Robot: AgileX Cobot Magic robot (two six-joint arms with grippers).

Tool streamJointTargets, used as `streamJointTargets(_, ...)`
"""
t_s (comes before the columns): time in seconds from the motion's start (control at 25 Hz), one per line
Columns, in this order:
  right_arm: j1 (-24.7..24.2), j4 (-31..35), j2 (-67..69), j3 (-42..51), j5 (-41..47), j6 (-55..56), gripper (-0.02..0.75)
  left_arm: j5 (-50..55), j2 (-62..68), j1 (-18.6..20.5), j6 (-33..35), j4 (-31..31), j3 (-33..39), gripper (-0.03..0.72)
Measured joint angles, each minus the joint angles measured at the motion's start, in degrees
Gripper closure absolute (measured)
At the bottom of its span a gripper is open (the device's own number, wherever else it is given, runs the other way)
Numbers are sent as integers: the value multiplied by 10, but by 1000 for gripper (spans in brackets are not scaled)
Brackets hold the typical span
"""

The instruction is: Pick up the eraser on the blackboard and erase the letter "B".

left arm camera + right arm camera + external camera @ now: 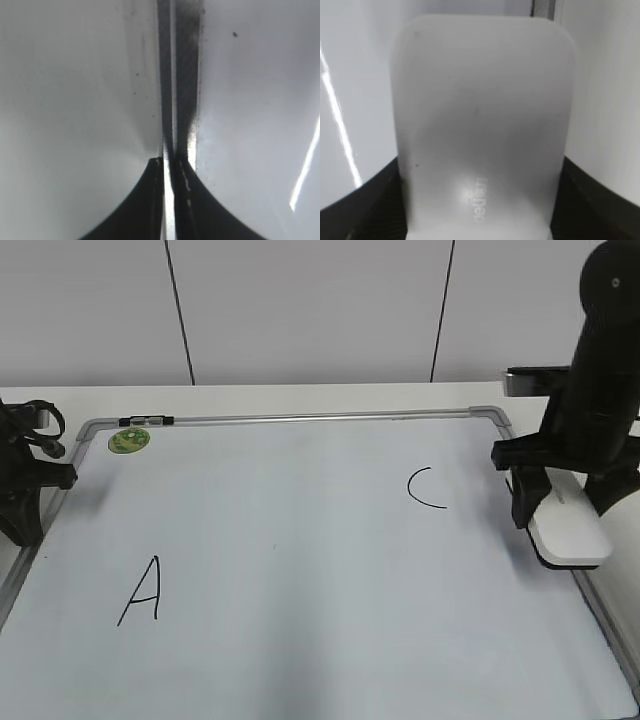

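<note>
The blackboard (320, 540) is a white dry-erase board with a grey frame that lies flat on the table. A black "A" (142, 592) is at its lower left and a black "C" (425, 488) at its right. No letter "B" shows in any view; the board between them is bare. My right gripper (562, 502) is shut on the white eraser (568, 532) at the board's right edge. In the right wrist view the eraser (480, 90) fills the space between the jaws (480, 167). My left gripper (25, 510) is shut and empty at the board's left edge, over the frame (170, 165).
A round green sticker (128, 440) sits at the board's top left corner. A small black-and-white clip (145, 421) lies on the top frame. The white table (300, 398) ends at a grey panelled wall behind.
</note>
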Motion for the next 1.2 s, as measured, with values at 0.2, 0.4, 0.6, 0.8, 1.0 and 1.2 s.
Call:
streamJointTargets(0.2, -32, 36, 1, 6, -10, -41, 223, 0, 0, 0, 0, 0, 0, 669)
streamJointTargets(0.4, -35, 36, 21, 6, -16, -50, 223, 0, 0, 0, 0, -1, 0, 669)
streamJointTargets(0.6, -35, 14, 24, 7, -29, -54, 223, 0, 0, 0, 0, -1, 0, 669)
streamJointTargets(0.8, -35, 10, 24, 7, -34, -54, 223, 0, 0, 0, 0, -1, 0, 669)
streamJointTargets(1.0, -35, 9, 24, 7, -56, -54, 223, 0, 0, 0, 0, -2, 0, 669)
streamJointTargets(1.2, -35, 9, 36, 7, -60, -54, 223, 0, 0, 0, 0, -2, 0, 669)
